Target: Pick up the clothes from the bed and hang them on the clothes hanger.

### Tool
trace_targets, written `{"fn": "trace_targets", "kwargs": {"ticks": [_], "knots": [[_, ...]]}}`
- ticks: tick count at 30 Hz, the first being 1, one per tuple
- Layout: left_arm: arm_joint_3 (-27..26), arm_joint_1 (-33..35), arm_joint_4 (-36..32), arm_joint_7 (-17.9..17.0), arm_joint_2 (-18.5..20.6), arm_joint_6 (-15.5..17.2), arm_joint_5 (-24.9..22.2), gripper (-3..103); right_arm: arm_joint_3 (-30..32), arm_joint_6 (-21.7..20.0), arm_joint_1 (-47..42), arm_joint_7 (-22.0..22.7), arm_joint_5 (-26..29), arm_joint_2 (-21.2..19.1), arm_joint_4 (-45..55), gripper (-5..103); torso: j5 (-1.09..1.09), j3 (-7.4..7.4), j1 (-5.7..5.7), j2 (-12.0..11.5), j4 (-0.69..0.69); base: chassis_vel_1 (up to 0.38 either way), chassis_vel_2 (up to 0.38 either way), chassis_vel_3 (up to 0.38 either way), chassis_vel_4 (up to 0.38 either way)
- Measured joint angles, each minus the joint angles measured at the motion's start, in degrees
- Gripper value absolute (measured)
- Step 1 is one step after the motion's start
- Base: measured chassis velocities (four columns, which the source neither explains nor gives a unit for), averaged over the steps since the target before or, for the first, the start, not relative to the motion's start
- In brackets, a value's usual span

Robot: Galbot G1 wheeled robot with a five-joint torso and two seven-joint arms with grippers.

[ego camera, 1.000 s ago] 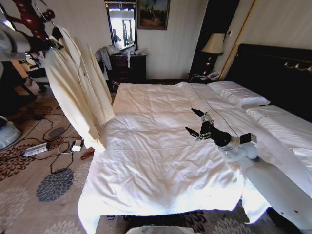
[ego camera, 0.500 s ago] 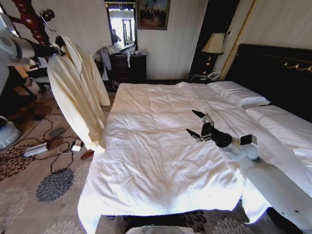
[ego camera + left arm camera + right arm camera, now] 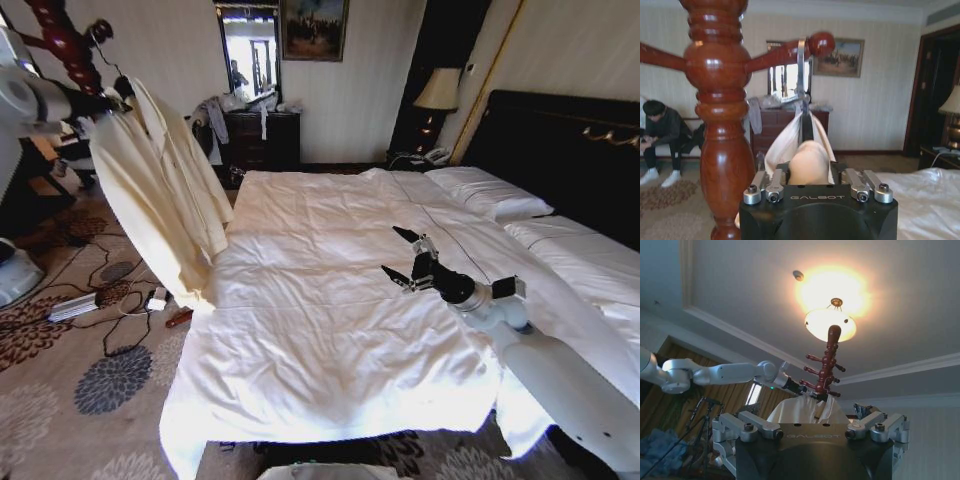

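Our left gripper (image 3: 817, 187) is letting go of the cream garment (image 3: 160, 190) on its hanger (image 3: 806, 127) up at the coat stand's peg (image 3: 790, 50), far left, now that the hook has caught. Our right gripper (image 3: 405, 255) hovers spread over the bed (image 3: 320, 330).

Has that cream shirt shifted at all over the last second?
Yes. The clothes, hung by the hanger's hook on the peg, swung slightly left and their collar sank slightly beside the wooden coat stand.

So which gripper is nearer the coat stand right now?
Left. The left gripper is letting go of the clothes beside the coat stand; the right gripper hovers open over the bed.
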Motion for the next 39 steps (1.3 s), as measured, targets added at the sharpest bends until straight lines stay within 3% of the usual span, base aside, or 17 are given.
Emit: {"fn": "trace_targets", "kwargs": {"ticks": [1, 3, 6, 7, 12, 14, 20, 23, 28, 31, 32, 33, 34, 35, 36, 37, 39], "knots": [[-0.3, 0.1, -0.5, -0.1, 0.4, -0.7, 0.0, 55, 0.0, -0.1, 0.0, 0.3, 0.3, 0.0, 0.1, 100, 0.00, 0.00, 0.00, 0.0, 0.00, 0.000, 0.000, 0.000, 0.000], [-0.6, 0.3, -1.0, -0.1, 0.7, -1.2, 0.0, 55, 0.1, -0.1, -0.1, 0.4, 0.4, -0.1, 0.2, 100, 0.00, 0.00, 0.00, 0.0, 0.00, 0.000, 0.000, 0.000, 0.000], [-2.2, 1.3, -3.7, 0.0, 2.4, -3.6, -0.4, 72, 0.2, -0.3, -0.4, 0.5, 0.4, -0.1, 0.4, 100, 0.00, 0.00, 0.00, 0.0, 0.00, 0.000, 0.000, 0.000, 0.000], [-2.2, 1.3, -3.7, 0.0, 2.4, -3.6, -0.4, 72, 0.2, -0.3, -0.4, 0.5, 0.4, -0.1, 0.4, 100, 0.00, 0.00, 0.00, 0.0, 0.00, 0.000, 0.000, 0.000, 0.000], [-5.5, 3.6, -7.1, 0.5, 4.5, -7.7, -1.4, 88, 0.2, -0.4, -1.0, 0.5, -0.2, -0.1, 0.8, 100, 0.00, -0.01, -0.01, 0.0, 0.00, 0.000, 0.000, 0.000, 0.000], [-7.5, 5.1, -8.5, 0.8, 5.3, -11.3, -2.8, 97, 0.2, -0.4, -1.2, 0.8, -0.3, -0.1, 1.0, 100, 0.01, 0.00, 0.00, 0.0, 0.01, 0.000, 0.000, 0.000, 0.000], [-13.7, 10.3, -14.0, 1.5, 7.8, -17.7, -8.9, 100, 0.7, -1.0, -2.1, 4.5, 2.0, -0.6, 2.2, 100, 0.01, 0.00, -0.01, 0.0, 0.00, 0.000, 0.000, 0.000, 0.000], [-15.5, 12.5, -16.6, 0.6, 8.9, -18.4, -10.2, 100, 1.0, -1.8, -2.5, 6.8, 3.4, -0.7, 2.8, 100, 0.00, 0.00, 0.00, 0.0, 0.00, 0.000, 0.000, 0.000, 0.000], [-24.4, 22.7, -26.3, -2.7, 13.3, -18.6, -11.4, 100, 2.0, -3.2, -4.3, 14.0, 5.0, -0.6, 5.2, 100, 0.01, 0.00, 0.00, 0.0, -0.02, 0.000, 0.000, 0.000, 0.000], [-28.2, 30.7, -35.7, -7.1, 20.4, -18.5, -11.5, 100, 2.4, -5.7, -6.1, 31.0, 3.7, 0.4, 9.9, 100, -0.01, 0.00, 0.00, 0.0, 0.05, 0.000, 0.000, 0.000, 0.000], [-28.2, 30.7, -35.7, -7.1, 20.4, -18.5, -11.5, 100, 2.4, -5.7, -6.1, 31.0, 3.7, 0.4, 9.9, 100, -0.01, 0.00, 0.00, 0.0, 0.05, 0.000, 0.000, 0.000, 0.000], [-28.6, 32.5, -38.4, -9.5, 22.1, -18.5, -11.8, 100, 2.6, -7.0, -6.6, 37.4, 2.8, 0.9, 11.9, 100, 0.01, -0.01, -0.01, 0.0, 0.07, 0.000, 0.000, 0.000, 0.000], [-28.9, 33.6, -40.0, -11.5, 23.1, -18.5, -11.8, 100, 2.7, -7.7, -6.9, 40.7, 2.3, 1.3, 13.0, 100, 0.03, -0.01, -0.01, 0.0, 0.07, 0.000, 0.000, 0.000, 0.000], [-30.8, 37.2, -43.5, -16.1, 25.1, -18.7, -11.1, 100, 3.5, -10.1, -7.8, 50.1, -0.1, 2.5, 15.9, 100, -0.01, -0.01, -0.01, 0.0, 0.03, 0.000, 0.000, 0.000, 0.000], [-32.1, 40.2, -46.0, -18.7, 26.8, -19.0, -9.3, 100, 4.3, -11.8, -8.8, 55.6, -2.2, 3.6, 17.4, 100, -0.02, -0.01, -0.01, 0.0, -0.02, 0.000, 0.000, 0.000, 0.000], [-32.1, 40.2, -46.0, -18.7, 26.8, -19.0, -9.3, 100, 4.3, -11.8, -8.8, 55.6, -2.2, 3.6, 17.4, 100, -0.02, -0.01, -0.01, 0.0, -0.02, 0.000, 0.000, 0.000, 0.000], [-32.8, 43.2, -48.7, -19.6, 29.1, -20.5, -6.5, 100, 5.7, -13.9, -10.8, 61.6, -6.4, 5.6, 18.6, 100, -0.01, -0.01, -0.01, 0.0, -0.02, 0.000, 0.000, 0.000, 0.000]]}}
